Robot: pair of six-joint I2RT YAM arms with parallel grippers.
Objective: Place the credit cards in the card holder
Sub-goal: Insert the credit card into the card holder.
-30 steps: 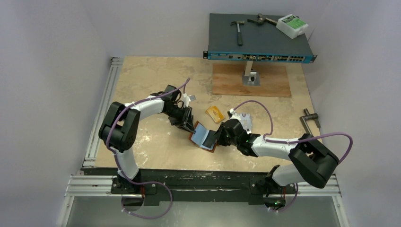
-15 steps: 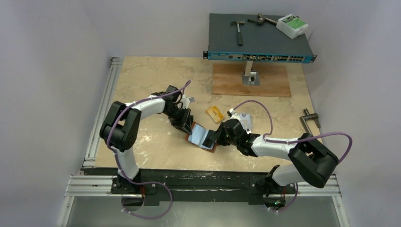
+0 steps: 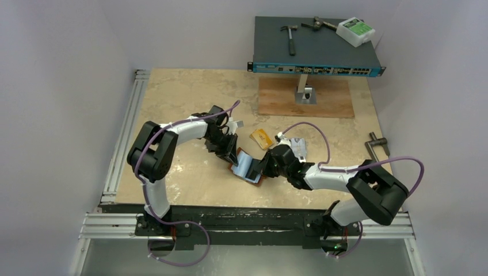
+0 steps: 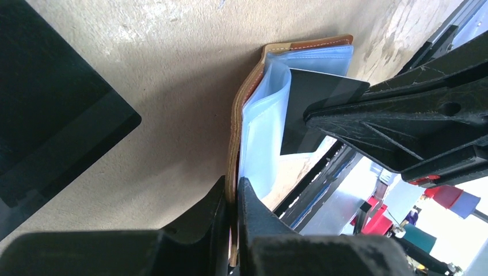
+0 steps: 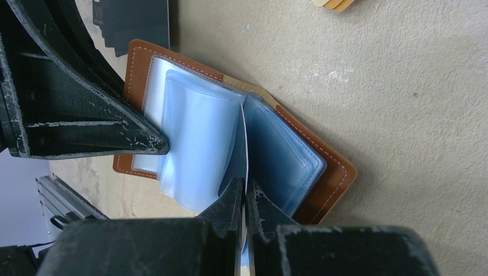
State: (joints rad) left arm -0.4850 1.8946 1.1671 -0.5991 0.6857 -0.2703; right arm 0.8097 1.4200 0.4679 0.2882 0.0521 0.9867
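The brown leather card holder (image 3: 246, 166) lies open on the table between both grippers, its light blue sleeves (image 4: 262, 138) fanned up. My left gripper (image 4: 232, 187) is shut on the edge of its leather cover (image 5: 336, 172); in the top view that gripper (image 3: 233, 156) sits at the holder's left. My right gripper (image 5: 244, 187) is shut on a thin dark card (image 4: 313, 109), seen edge-on between the sleeves. The right gripper (image 3: 263, 167) is at the holder's right. Black cards (image 4: 57, 115) lie beside the holder. A gold-orange card (image 3: 262, 138) and a silvery card (image 3: 298, 147) lie behind it.
A network switch (image 3: 316, 60) on a stand carries a hammer (image 3: 290, 37) and a white box (image 3: 355, 30), above a wooden board (image 3: 305, 99) at the back. A metal handle (image 3: 377, 144) lies at the right edge. Aluminium rails (image 3: 124, 138) border the left side.
My left arm has moved down a little and its jaws have closed on the holder's cover. The right gripper has stayed at the holder with the card.
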